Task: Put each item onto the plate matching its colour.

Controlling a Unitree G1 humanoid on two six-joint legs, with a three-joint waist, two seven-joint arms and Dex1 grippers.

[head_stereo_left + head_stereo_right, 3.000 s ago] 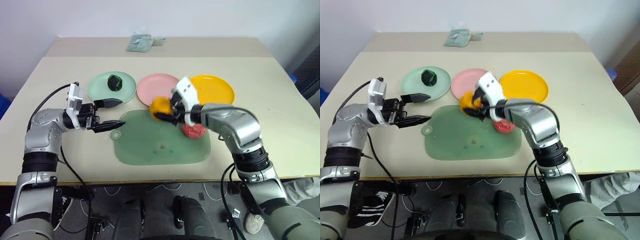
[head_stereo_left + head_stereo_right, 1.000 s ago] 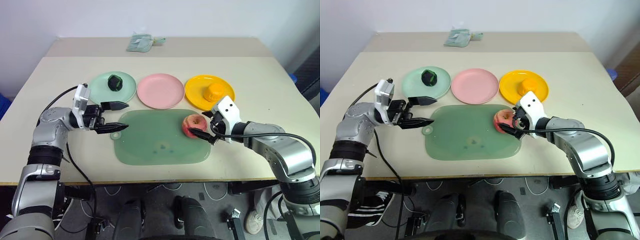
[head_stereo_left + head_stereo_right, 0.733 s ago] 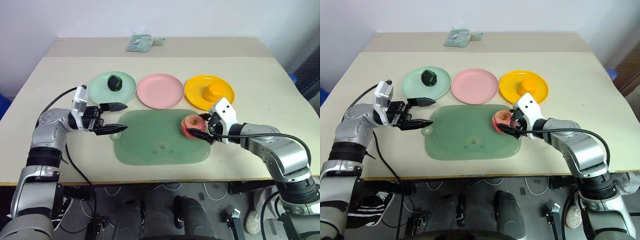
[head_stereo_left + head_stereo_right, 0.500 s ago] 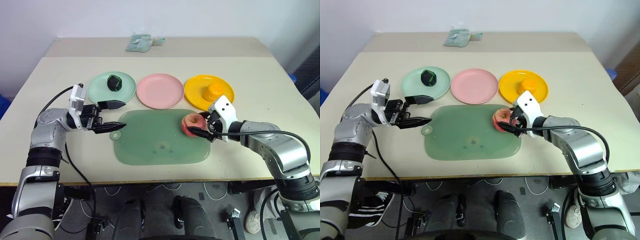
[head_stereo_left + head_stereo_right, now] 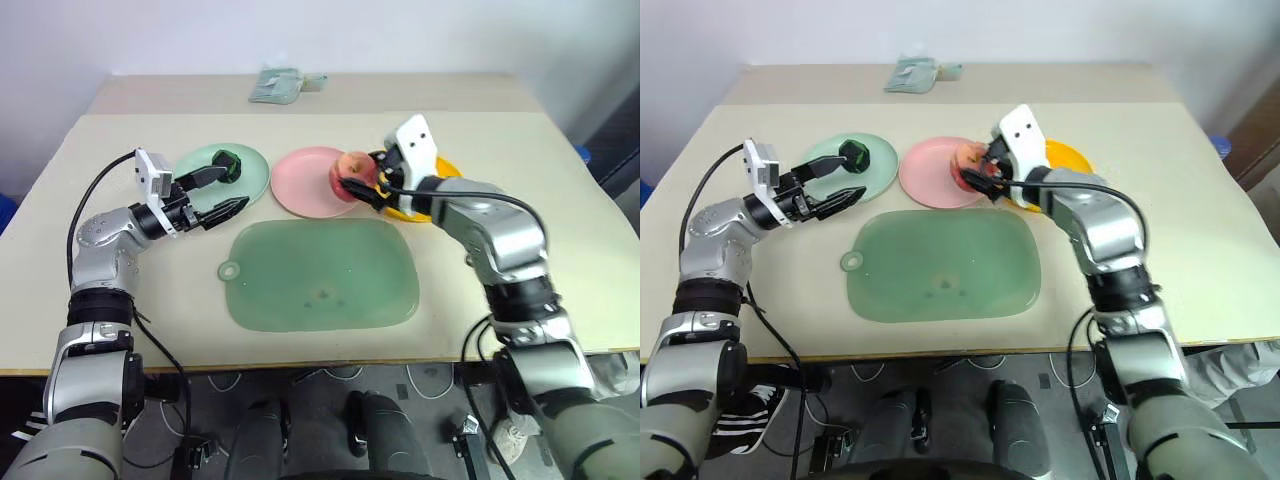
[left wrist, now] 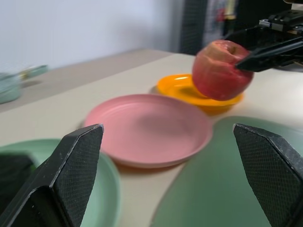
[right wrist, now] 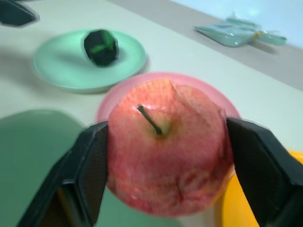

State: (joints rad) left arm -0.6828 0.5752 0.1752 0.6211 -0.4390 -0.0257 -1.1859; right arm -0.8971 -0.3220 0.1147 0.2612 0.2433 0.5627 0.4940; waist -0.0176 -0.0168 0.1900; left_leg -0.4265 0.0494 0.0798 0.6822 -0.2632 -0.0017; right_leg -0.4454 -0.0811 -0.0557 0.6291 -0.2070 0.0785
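I see a beige table (image 5: 560, 250) carrying three plates in a row: mint green plate (image 5: 200, 180), pink plate (image 5: 305, 185), yellow plate (image 5: 445, 168). A large green mat (image 5: 320, 275) lies in front of them; a pale green packet (image 5: 280, 85) lies at the far edge.

Both head views look steeply down from above the near edge of the table (image 5: 560, 200), facing its far side. Each wrist view sits low and close beside the pink plate (image 6: 151, 130), facing it from opposite sides; all four share that plate.
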